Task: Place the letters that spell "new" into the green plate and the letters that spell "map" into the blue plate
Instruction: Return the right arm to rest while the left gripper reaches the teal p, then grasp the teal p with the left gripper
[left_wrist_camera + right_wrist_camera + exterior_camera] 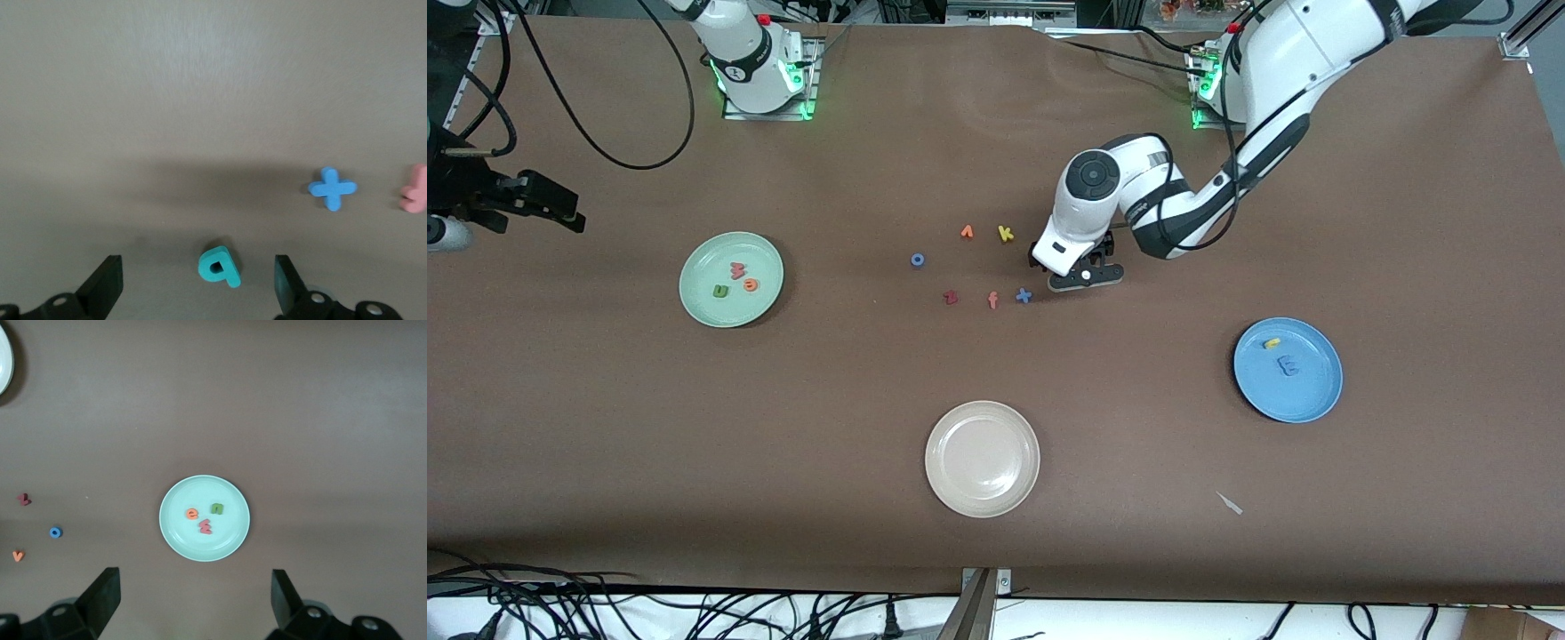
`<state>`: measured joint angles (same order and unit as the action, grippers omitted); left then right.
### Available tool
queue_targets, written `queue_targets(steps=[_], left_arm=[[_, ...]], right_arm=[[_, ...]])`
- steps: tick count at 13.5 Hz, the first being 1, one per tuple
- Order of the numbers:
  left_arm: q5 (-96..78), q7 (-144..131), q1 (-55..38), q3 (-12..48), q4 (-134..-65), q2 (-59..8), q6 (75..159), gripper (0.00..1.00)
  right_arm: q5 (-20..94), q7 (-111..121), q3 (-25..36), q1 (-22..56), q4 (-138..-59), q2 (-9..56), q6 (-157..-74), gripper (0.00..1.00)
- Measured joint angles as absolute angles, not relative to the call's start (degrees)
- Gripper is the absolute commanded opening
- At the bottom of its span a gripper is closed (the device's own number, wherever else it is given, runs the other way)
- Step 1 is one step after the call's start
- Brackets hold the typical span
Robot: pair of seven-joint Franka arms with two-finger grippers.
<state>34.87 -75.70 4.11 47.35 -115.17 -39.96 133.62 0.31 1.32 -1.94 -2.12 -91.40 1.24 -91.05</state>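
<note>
A blue x [332, 188] and a salmon f [416, 189] lay near. The teal a [219, 266] lay on the table between the left gripper's [197, 283] wide-apart jaws. The right gripper [193, 600], also apart, waited over the green plate [175, 540].

Matt foam teal letter [219, 266] lies on smooth matt brown table [694, 427]; beige plate [943, 480] looks glossy.

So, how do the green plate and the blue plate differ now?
The green plate holds three letters; the blue plate holds only two. The green plate sits toward the right arm's end of the table, the blue plate toward the left arm's end, nearer the front camera. Both are round and rimmed.
</note>
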Motion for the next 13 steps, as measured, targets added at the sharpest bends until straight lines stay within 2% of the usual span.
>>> queue_targets(steps=[3,4,11,13], left_arm=[[35.1,-77.4,4.0,47.1,-114.9,-42.5,133.9,0.90],[35.1,-78.1,4.0,47.1,-114.9,-42.9,133.9,0.82],[35.1,-81.1,2.4,47.0,-114.1,-44.3,134.2,0.51],[35.1,-81.4,1.8,46.7,-113.7,-44.3,134.4,0.47]], right_arm=[[0.3,1.2,-2.2,-2.1,-98.5,-3.4,-96.8,1.00],[0.3,1.2,-2.3,-2.1,-99.7,-4.3,-97.7,1.00],[0.3,1.2,-2.2,-2.0,-98.8,-4.2,-96.7,1.00],[0.3,1.2,-2.1,-2.0,-98.4,-4.2,-95.9,1.00]])
